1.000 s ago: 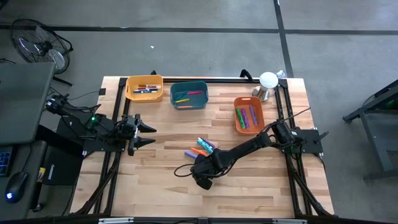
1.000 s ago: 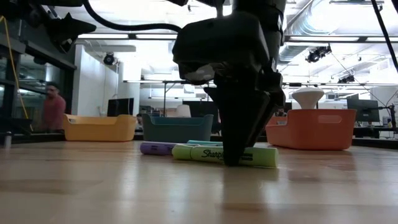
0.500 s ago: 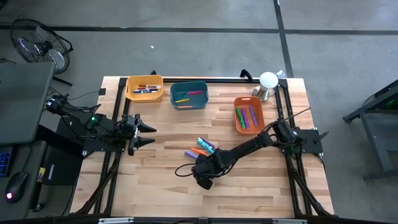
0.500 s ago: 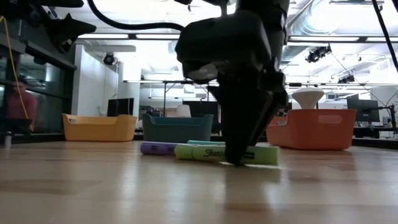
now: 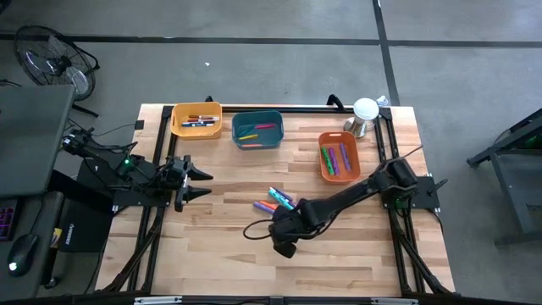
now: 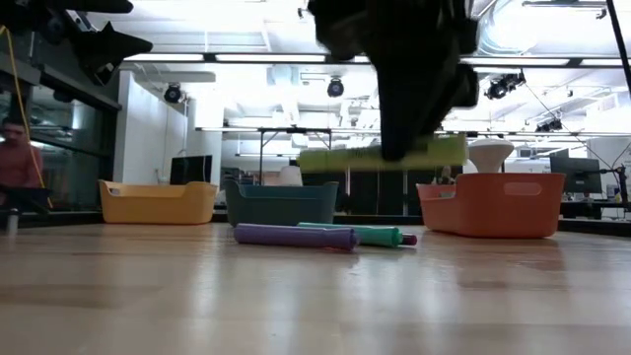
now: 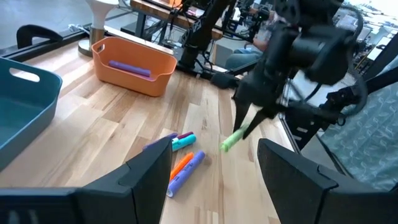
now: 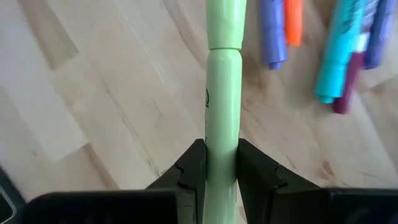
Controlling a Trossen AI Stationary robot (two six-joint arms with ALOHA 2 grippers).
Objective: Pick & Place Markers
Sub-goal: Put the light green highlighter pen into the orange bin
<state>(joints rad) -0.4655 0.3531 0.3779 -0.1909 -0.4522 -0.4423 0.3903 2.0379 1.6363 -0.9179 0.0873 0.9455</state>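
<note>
Green marker point(image 8: 222, 93) clenched crosswise in right pincer point(image 8: 221, 163), clear above table point(image 6: 315, 296).

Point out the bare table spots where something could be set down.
Bare wood: front of the table, and between the left gripper and the loose markers. Crowded: the marker pile beside the right gripper and the back row of bins.

Light green marker point(image 6: 383, 155) now lifted off the table, right gripper point(image 8: 219, 163) risen with it

A lab: concrete floor point(image 5: 296, 76), exposed ceiling ducts point(image 6: 513, 35), workbenches point(image 6: 266, 138) behind.
</note>
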